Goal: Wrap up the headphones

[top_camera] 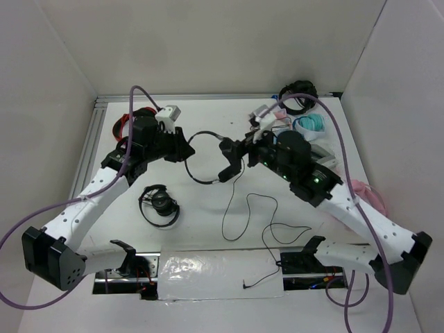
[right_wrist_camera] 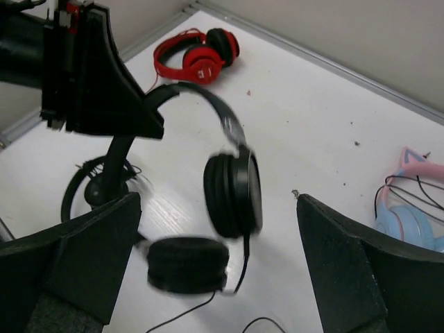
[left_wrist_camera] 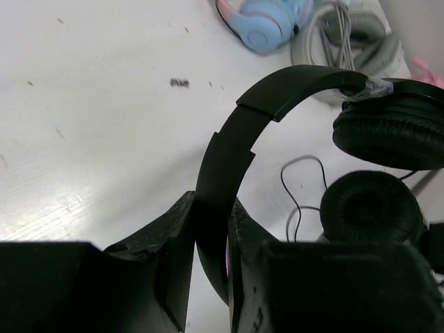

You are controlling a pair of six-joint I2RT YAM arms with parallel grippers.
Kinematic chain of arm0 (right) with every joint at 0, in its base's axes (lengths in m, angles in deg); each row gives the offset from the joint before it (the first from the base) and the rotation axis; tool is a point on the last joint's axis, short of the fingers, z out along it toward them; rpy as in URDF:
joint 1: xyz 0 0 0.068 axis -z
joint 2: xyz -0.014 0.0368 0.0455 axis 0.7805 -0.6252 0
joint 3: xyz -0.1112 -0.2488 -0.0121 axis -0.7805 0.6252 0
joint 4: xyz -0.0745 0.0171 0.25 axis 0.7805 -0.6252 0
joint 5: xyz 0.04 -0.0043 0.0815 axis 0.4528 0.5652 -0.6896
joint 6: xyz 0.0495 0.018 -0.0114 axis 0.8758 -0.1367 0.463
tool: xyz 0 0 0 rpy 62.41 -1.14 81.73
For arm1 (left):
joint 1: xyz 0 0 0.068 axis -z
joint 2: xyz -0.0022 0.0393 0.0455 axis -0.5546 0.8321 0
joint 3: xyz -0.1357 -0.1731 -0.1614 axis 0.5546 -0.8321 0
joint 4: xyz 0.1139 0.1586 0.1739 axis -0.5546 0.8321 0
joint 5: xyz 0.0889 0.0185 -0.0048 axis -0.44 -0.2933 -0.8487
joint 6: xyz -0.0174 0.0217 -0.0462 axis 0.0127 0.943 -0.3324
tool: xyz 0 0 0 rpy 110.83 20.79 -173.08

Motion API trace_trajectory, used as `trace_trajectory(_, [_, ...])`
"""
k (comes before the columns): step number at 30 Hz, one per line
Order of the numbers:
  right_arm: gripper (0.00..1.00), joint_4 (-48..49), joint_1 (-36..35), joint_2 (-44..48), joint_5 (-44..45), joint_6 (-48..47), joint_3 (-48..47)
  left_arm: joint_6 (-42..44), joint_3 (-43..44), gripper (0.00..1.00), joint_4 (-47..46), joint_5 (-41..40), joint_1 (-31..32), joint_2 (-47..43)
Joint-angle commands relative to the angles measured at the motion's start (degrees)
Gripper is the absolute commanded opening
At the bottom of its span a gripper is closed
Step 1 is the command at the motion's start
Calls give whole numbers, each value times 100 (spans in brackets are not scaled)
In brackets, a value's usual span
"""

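Your left gripper [left_wrist_camera: 211, 222] was closed tight on the headband of the headphones [right_wrist_camera: 232, 187], over the middle of the table [top_camera: 208, 104]. Your right gripper [right_wrist_camera: 215, 200] was wide apart and held nothing, with the earcups between its fingers. The cable [top_camera: 224, 222] trailed on the table. Around lay a red pair [right_wrist_camera: 198, 55], a small black pair [top_camera: 161, 205] and a blue pair [left_wrist_camera: 267, 24].

I see my left arm [top_camera: 90, 198] and right arm [top_camera: 364, 218] as white perforated shells between black joints and blocky black bases [top_camera: 52, 260], each with a purple cable [top_camera: 326, 107], a green light [top_camera: 313, 180] on the right, and black wedge-shaped fingers [right_wrist_camera: 76, 257].
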Motion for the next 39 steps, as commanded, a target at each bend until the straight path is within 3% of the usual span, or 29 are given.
trace_trajectory(1, [100,548,12,785,262,546,526,-398,583,0,-62,-706,3,59])
trace_trajectory(2, [100,574,12,1117,375,651,684,-416,644,2,-106,-882,-6,51])
trace_trajectory(3, [100,575,30,1277,454,774,842,-433,723,14,-97,-962,-6,68])
trace_trajectory(4, [100,557,39,1444,542,1062,1209,-468,785,20,-80,-997,-24,68])
trace_trajectory(6, [100,574,39,1926,718,1240,1929,-564,1143,0,95,-1059,-137,129])
trace_trajectory(11, [100,1231,48,2692,579,1207,3573,-881,1637,0,105,-1270,-418,51])
trace_trajectory(14, [100,1743,39,2589,683,742,3902,-996,1988,0,122,-1060,-603,24])
trace_trajectory(21, [100,2112,47,1096,1528,-1086,3630,-996,2622,0,333,-725,-815,112])
trace_trajectory(26, [100,2395,530,-379,344,-1966,3140,-1022,2946,0,499,-497,-946,296])
trace_trajectory(31, [99,2772,1066,-1253,16,-2134,2830,-978,3159,0,571,-321,-1052,341])
trace_trajectory(35, [86,2008,1146,-1779,-870,-2336,2163,-1022,3238,0,580,-76,-1192,332])
trace_trajectory(37, [86,1858,1015,-1964,-881,-2406,2048,-1048,3334,0,588,48,-1254,341])
trace_trajectory(39, [79,1858,1014,-2096,-829,-2389,1899,-1049,3483,0,649,171,-1289,385])
